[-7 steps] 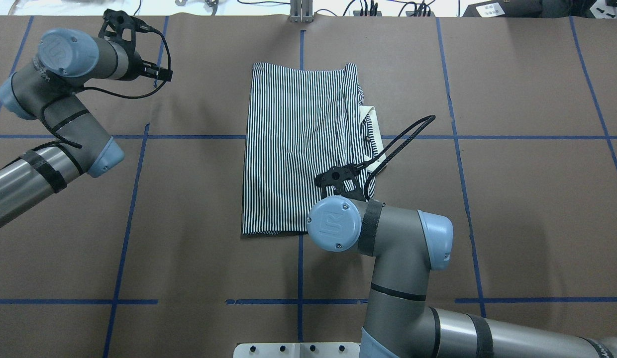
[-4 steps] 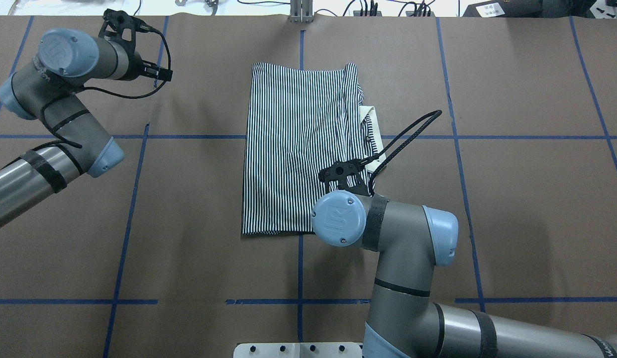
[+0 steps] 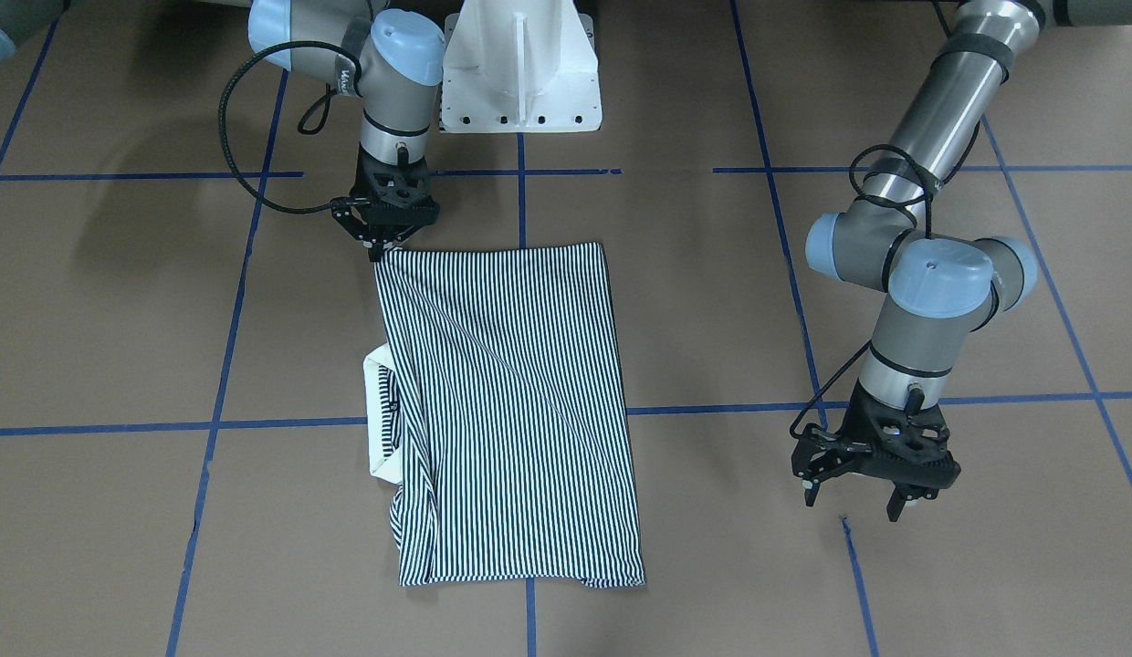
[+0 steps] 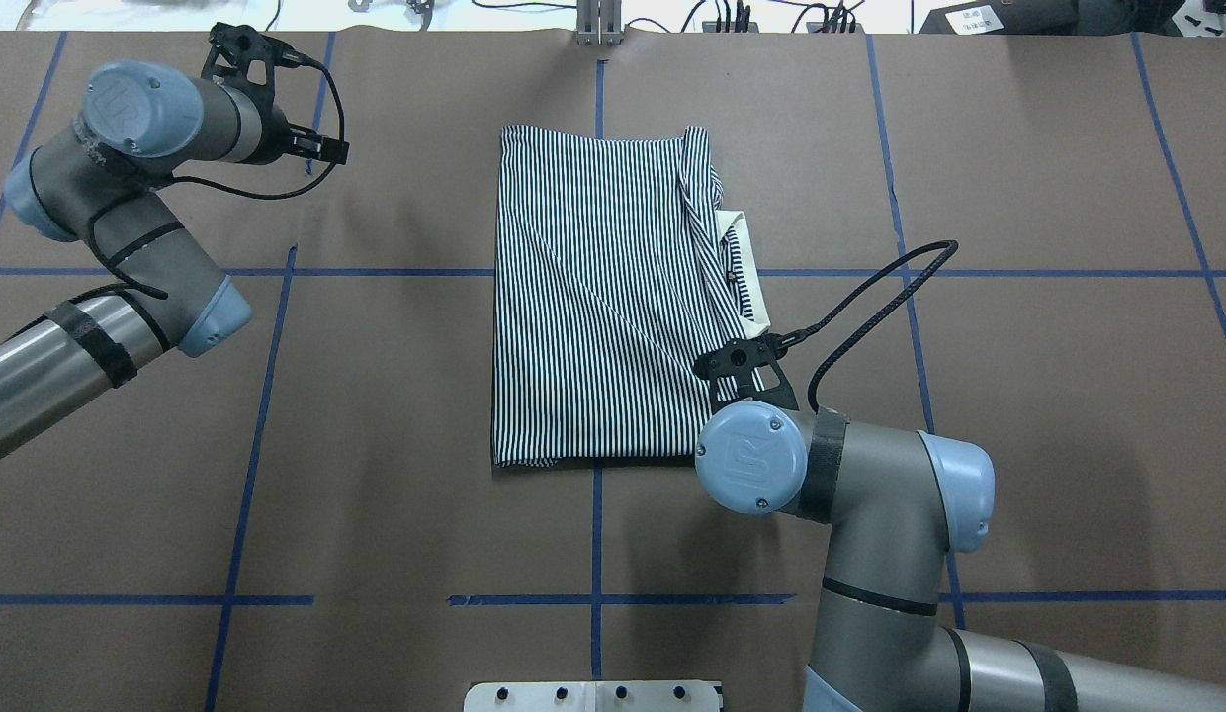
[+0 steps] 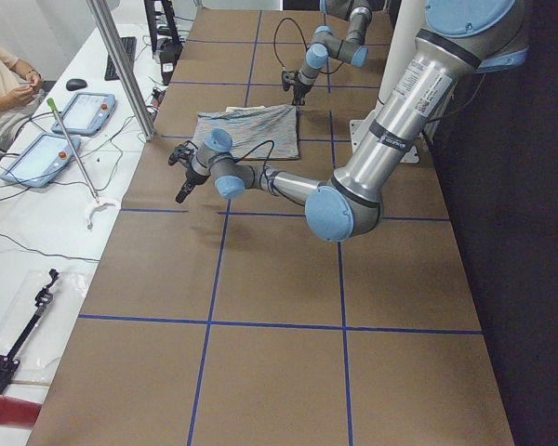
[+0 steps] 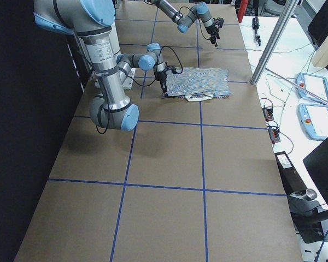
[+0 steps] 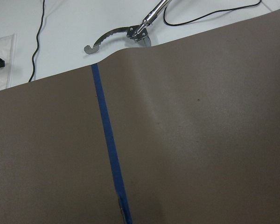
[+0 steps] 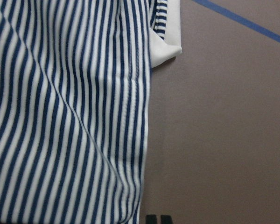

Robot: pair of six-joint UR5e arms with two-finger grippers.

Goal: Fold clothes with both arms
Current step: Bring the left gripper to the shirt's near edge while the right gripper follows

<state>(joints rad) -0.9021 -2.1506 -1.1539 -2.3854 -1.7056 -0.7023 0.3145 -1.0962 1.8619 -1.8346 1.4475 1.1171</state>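
At the centre of the brown paper-covered bench (image 4: 1018,396) lies the folded navy-and-white striped polo shirt (image 4: 593,297), its cream collar (image 4: 754,302) at 3 o'clock seen overhead. With the right arm (image 4: 870,494) wrist-down, the black right pincer (image 3: 382,245) is pinched on the shirt's 5 o'clock corner, the grip hidden overhead. On the bent left arm (image 4: 129,247), the left pincer (image 3: 851,504) hangs spread wide at 10 o'clock.

A striped shirt (image 8: 65,116) fills the frame's left, its cream collar (image 8: 165,44) upper middle, brown table (image 8: 224,140) right, blue tape (image 8: 242,22) upper right.
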